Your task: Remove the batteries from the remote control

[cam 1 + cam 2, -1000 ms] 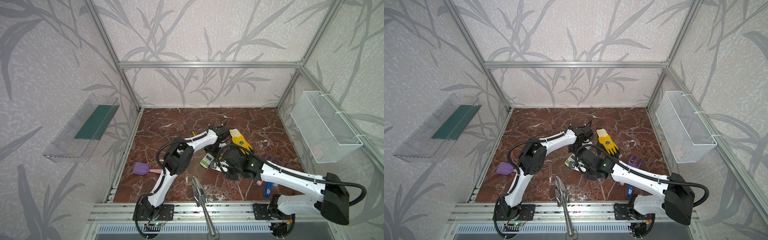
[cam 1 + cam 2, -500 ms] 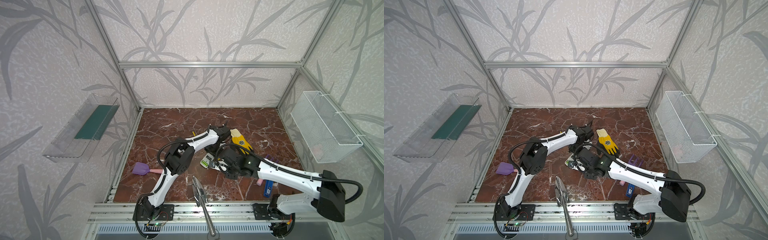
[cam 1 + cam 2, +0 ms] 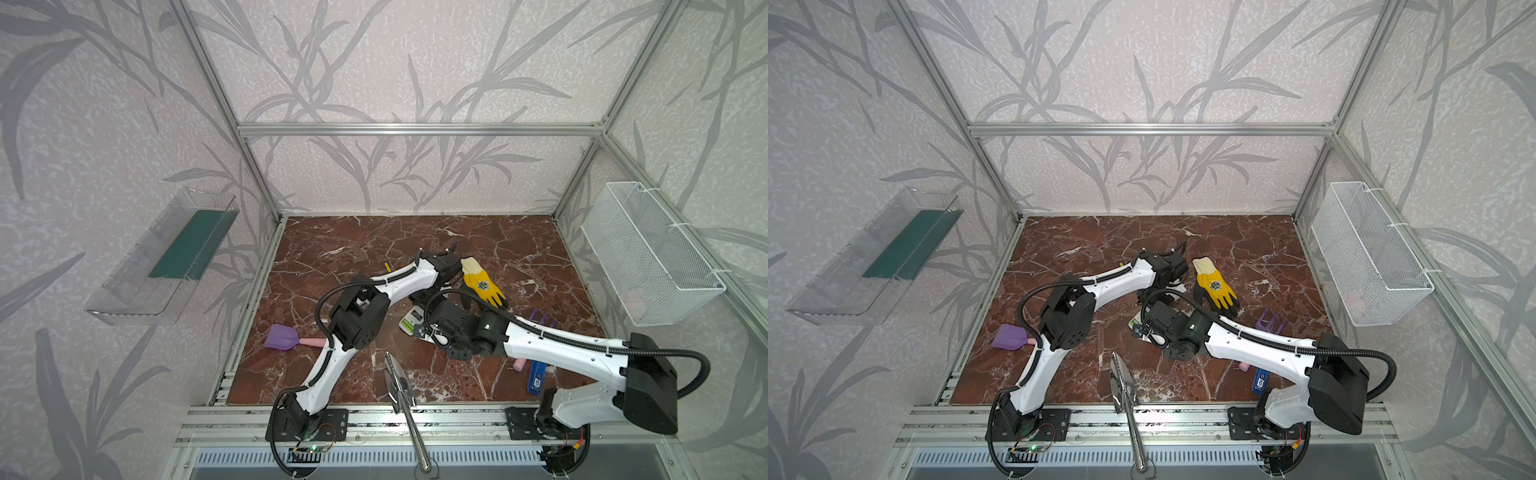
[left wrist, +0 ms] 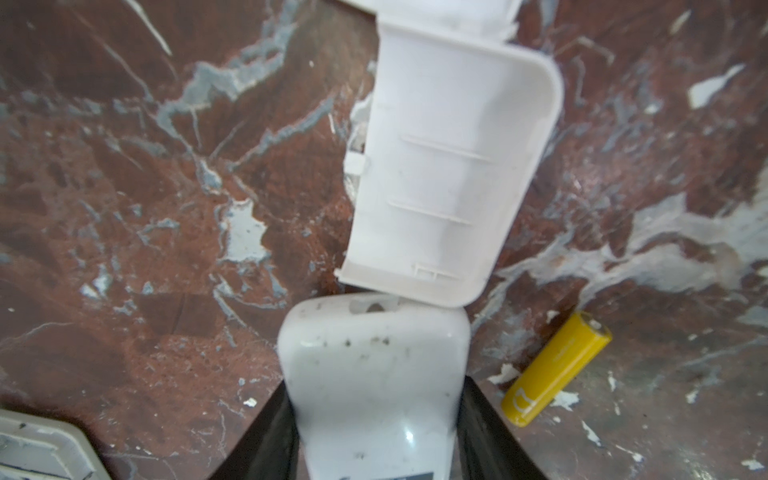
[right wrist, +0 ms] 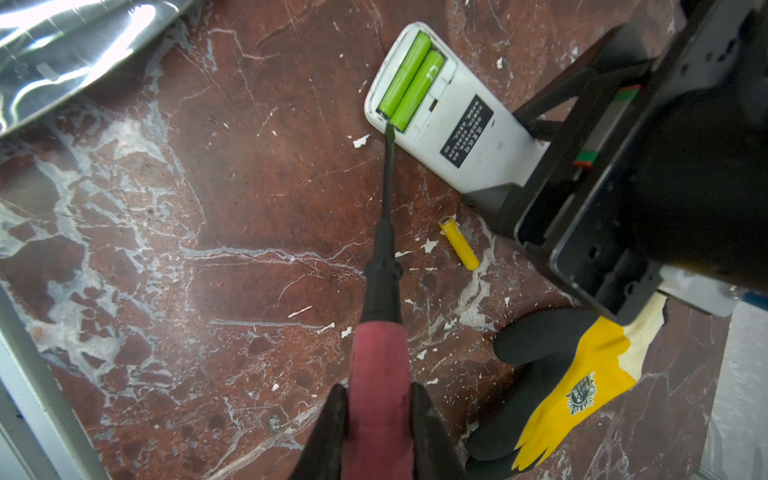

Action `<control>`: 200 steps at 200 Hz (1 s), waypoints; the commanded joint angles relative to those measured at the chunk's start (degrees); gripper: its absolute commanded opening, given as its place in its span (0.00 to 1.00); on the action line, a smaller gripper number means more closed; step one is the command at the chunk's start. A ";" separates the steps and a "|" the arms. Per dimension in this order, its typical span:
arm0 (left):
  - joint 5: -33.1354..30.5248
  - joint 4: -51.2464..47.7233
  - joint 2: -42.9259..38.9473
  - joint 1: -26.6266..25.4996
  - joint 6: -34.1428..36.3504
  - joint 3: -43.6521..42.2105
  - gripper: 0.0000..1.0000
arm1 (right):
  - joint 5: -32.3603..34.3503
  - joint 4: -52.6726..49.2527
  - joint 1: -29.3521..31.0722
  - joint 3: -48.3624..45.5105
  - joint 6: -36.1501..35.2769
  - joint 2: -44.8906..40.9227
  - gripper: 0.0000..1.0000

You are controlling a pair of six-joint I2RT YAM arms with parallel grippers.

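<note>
Pinching the screwdriver (image 5: 380,365), right fingers (image 5: 328,436) hold its tip at the near end of the green batteries (image 5: 409,81), shaft roughly along their length. Left fingers (image 4: 266,440) clamp the remote (image 5: 498,149).

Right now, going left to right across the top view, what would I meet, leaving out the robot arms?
In a top view: clear wall shelf → purple scoop → metal trowel → yellow glove → white wire basket.

Left end effector (image 4: 374,415) and right end effector (image 5: 376,419), both in firm grip, low, close together.
</note>
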 commanded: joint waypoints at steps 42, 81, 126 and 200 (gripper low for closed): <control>3.97 -0.42 4.61 -0.40 -2.15 -3.38 0.09 | 1.73 15.44 4.19 -8.16 9.43 0.92 0.00; 4.60 -0.08 4.62 -0.32 -2.03 -4.18 0.08 | 5.33 19.69 6.64 -10.78 12.32 1.07 0.00; 4.08 0.25 4.58 -0.30 -2.50 -4.31 0.07 | 6.94 19.68 6.64 -10.24 10.18 -2.11 0.00; 6.03 0.77 4.71 -0.30 -1.87 -4.82 0.07 | 3.13 28.09 6.99 -12.91 16.54 1.15 0.00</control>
